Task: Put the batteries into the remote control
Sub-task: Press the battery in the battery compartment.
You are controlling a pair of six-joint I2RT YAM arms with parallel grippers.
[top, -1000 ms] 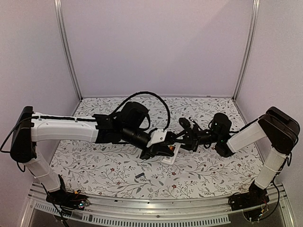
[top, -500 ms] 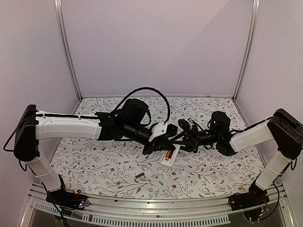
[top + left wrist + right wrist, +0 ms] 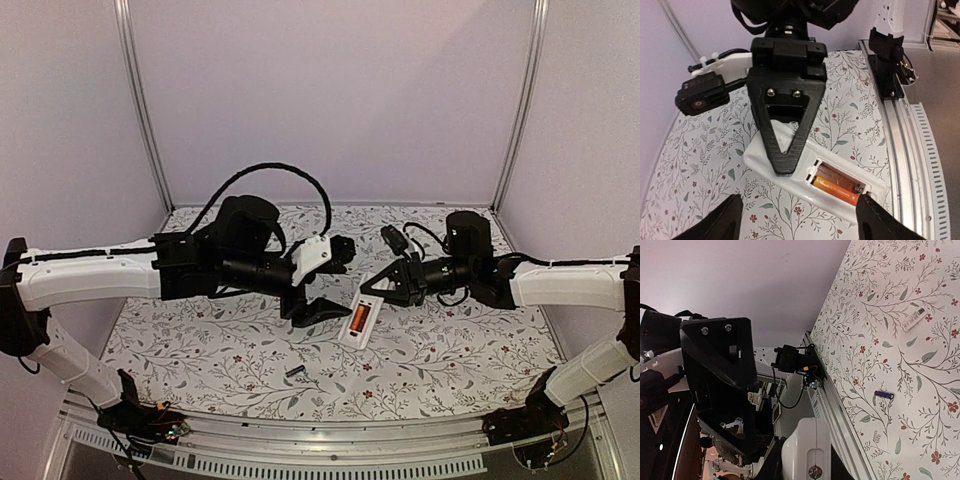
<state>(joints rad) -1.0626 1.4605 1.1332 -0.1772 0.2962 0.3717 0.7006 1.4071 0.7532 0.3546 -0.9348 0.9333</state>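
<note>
I can read no writing on anything. My left wrist view shows the remote control [image 3: 790, 162] back-up in the air, held by the right claw, orange battery [image 3: 836, 190] in its bay; the right wrist view and the top view show a dark battery [image 3: 884, 395] loose. Left claw [image 3: 322, 283] released, empty; right claw [image 3: 372, 292] clenched on the remote.

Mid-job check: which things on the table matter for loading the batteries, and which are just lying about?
Job: white bar remote, bay up; orange-red battery in its bay; dark slim battery, loose on the table.
Lying about: small white flat piece, possibly the cover; floral cloth.
</note>
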